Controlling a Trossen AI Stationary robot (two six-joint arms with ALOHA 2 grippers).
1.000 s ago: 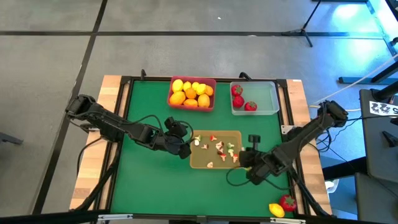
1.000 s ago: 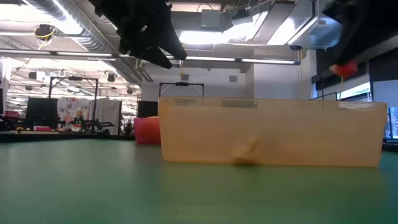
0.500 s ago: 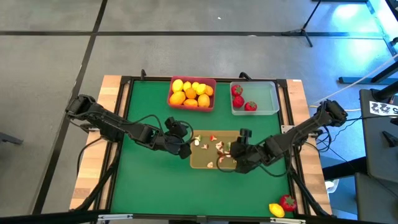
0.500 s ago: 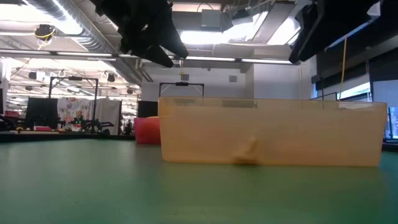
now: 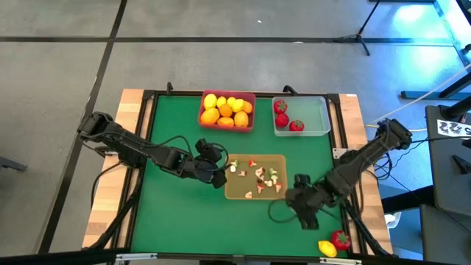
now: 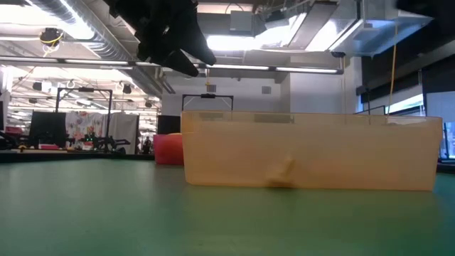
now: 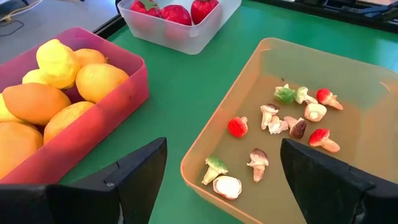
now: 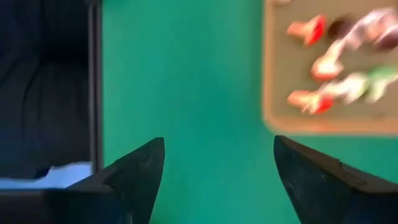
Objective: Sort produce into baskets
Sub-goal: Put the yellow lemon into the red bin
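The tan basket [image 5: 255,193] sits mid-table and holds several small mushroom-like pieces [image 7: 273,121]. The pink basket [image 5: 227,126], at the far side, is full of yellow and orange lemons [image 7: 68,81]. Beside it, the clear basket [image 5: 315,118] holds three red fruits [image 5: 283,115]. A loose lemon [image 5: 327,249] and a red fruit [image 5: 340,239] lie at the near right corner. My left gripper [image 5: 217,171] hangs open at the tan basket's left edge. My right gripper [image 5: 302,212] is open above bare mat, off the tan basket's near right corner [image 8: 273,118].
Green mat [image 5: 176,221] lies free on the left and near sides. A raised black frame [image 5: 143,147] runs round the mat, with wooden table borders [image 5: 114,199] outside it. In the low view the tan basket's wall [image 6: 309,149] fills the middle.
My right gripper swung from the tan basket's near right corner over the basket, then drew back toward the near right edge and turned downward. A small red piece seen at it in the low view a second ago no longer shows there.
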